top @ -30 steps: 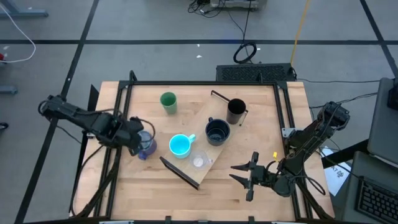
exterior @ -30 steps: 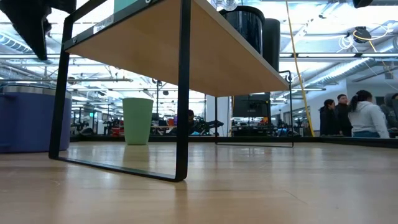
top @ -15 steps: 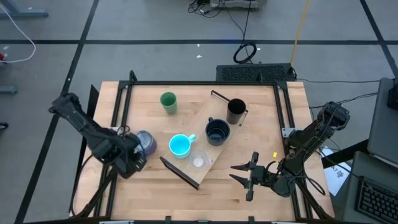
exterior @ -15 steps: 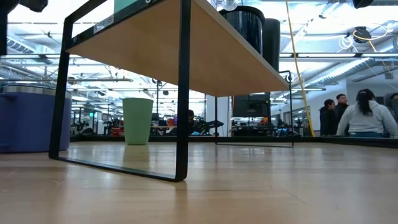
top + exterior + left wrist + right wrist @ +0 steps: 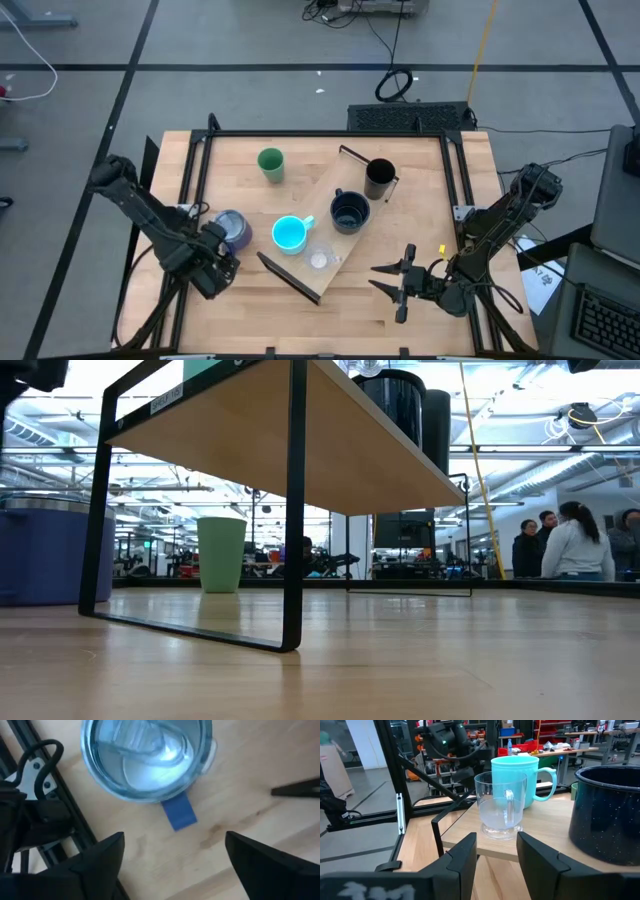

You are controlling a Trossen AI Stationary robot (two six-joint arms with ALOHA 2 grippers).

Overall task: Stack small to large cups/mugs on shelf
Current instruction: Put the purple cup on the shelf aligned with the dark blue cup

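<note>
A: Where's the blue-purple mug [image 5: 233, 229]?
B: On the worktop [image 5: 400, 170], left of the shelf [image 5: 330, 225]. Left gripper [image 5: 222, 266] beside it, jaws wide apart, holding nothing.
A: Right gripper [image 5: 388, 282]?
B: Waiting near the clear cup [image 5: 500, 805], jaws partly apart, nothing held.
A: Handling?
B: Probably rigid, smooth, slippery. Take the rim or handle.

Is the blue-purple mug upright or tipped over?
Upright: the blue-purple mug stands on the table, mouth up, seen from above by the left wrist view.
</note>
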